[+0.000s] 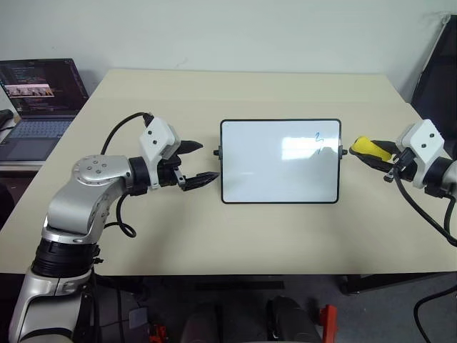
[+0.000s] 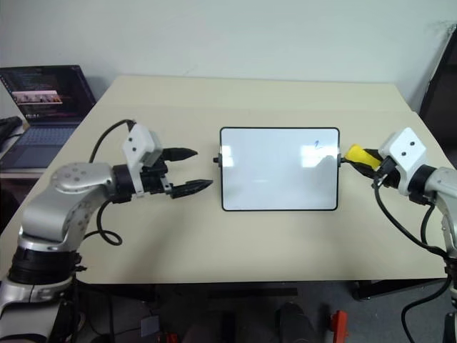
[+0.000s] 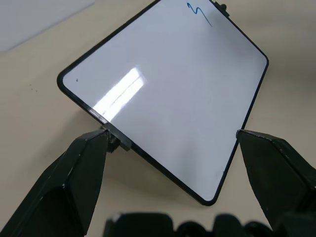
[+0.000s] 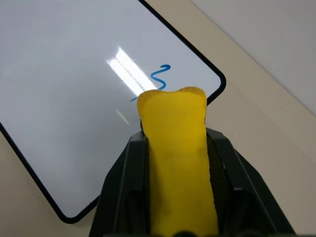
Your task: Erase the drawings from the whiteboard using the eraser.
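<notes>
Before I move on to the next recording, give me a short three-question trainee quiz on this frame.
1. True or false: the right pincer is shut on the eraser.
2. Where on the whiteboard do the drawings sit? A) the far corner nearest the right pincer; B) the near corner by the left pincer; C) dead centre.
3. Fill in: the left pincer is ____, its fingers beside the board's short edge with nothing between them.

Key: 1 true. 2 A. 3 open.
</notes>
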Robot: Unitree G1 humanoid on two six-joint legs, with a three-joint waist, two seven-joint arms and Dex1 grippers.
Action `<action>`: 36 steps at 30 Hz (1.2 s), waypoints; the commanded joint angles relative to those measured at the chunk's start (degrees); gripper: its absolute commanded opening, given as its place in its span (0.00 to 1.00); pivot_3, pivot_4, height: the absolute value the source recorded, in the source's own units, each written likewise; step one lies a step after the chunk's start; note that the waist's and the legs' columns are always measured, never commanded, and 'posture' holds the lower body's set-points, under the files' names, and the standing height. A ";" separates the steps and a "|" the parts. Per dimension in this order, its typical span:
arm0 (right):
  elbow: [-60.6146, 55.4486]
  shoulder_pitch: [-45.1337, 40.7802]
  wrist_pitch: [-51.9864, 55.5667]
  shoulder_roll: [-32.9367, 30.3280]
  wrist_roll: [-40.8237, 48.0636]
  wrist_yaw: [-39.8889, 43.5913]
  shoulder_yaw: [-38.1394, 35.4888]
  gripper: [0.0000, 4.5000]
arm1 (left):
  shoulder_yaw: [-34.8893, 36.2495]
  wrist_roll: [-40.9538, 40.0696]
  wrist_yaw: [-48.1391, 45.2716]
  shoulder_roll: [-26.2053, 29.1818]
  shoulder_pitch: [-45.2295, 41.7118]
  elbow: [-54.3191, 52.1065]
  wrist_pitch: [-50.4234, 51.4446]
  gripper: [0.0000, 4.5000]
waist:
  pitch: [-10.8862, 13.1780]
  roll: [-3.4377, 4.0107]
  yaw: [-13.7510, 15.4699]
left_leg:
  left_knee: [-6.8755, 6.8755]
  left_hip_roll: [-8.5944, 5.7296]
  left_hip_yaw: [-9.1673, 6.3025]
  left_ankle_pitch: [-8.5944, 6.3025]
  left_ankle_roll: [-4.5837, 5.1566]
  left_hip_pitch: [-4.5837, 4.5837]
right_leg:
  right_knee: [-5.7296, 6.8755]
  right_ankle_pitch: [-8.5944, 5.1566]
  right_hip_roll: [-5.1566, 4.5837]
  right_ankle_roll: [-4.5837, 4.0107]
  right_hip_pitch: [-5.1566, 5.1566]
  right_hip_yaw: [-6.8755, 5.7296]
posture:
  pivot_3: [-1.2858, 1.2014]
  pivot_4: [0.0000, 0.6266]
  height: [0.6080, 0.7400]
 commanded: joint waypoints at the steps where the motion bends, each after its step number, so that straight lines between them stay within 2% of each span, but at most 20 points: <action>1: -1.42 -1.56 -0.42 -0.44 0.42 -0.42 -0.46 0.25 | 1.37 0.50 0.45 0.60 -2.15 -0.55 -1.16 1.00 | 0.00 0.00 -0.04 | 0.00 0.00 0.01 0.00 0.00 0.00 | 0.00 0.00 0.00 0.00 0.00 0.01 | 0.52 0.24 1.00; 11: -1.05 -2.79 -0.82 0.45 0.71 -1.32 -0.45 0.25 | 1.17 0.58 0.30 0.66 -1.63 -1.51 -0.97 1.00 | 0.00 0.00 -0.04 | 0.00 0.00 0.00 0.00 0.00 0.00 | 0.01 0.00 0.00 0.00 0.00 0.01 | 0.52 0.24 1.00; 13: 0.30 -5.44 -2.24 2.90 -0.41 -5.06 -0.27 0.25 | 0.92 0.59 0.28 0.49 -1.56 -1.58 -0.86 1.00 | 0.00 0.00 -0.19 | 0.01 0.00 0.00 0.00 0.00 0.01 | 0.03 0.00 0.00 0.00 0.00 0.01 | 0.52 0.24 1.00; 17: 7.02 -12.01 -4.56 9.89 -7.45 -18.36 2.17 0.25 | 0.58 0.54 0.21 0.12 -1.64 -1.42 -0.81 1.00 | -0.01 0.00 -0.57 | 0.03 0.00 0.01 0.01 -0.01 0.04 | 0.09 0.02 0.00 0.00 0.00 0.03 | 0.52 0.24 1.00; 20: 9.54 -13.74 -4.29 12.98 -11.05 -22.49 4.78 0.25 | 0.07 0.77 0.32 -0.24 -1.50 -1.51 -0.79 1.00 | -0.01 0.00 -0.46 | 0.03 -0.01 0.01 0.01 -0.02 0.04 | 0.08 0.02 0.00 0.00 0.00 0.02 | 0.52 0.24 1.00; 27: 7.39 -14.37 -3.15 17.41 -12.35 -22.88 9.39 0.25 | 0.18 0.76 0.26 -0.30 -1.40 -1.77 -0.51 1.00 | 0.00 0.00 -0.39 | 0.00 -0.01 0.00 0.00 -0.02 -0.03 | 0.05 0.02 -0.01 0.00 -0.03 0.02 | 0.52 0.24 1.00; 36: 6.29 -16.78 2.39 19.61 -15.54 -23.81 13.59 0.25 | 0.19 0.61 0.87 -0.67 -0.37 -2.64 -0.17 1.00 | 0.00 0.00 -0.47 | 0.02 -0.01 -0.02 0.00 -0.02 -0.01 | 0.11 0.02 -0.01 0.00 -0.03 0.00 | 0.52 0.24 1.00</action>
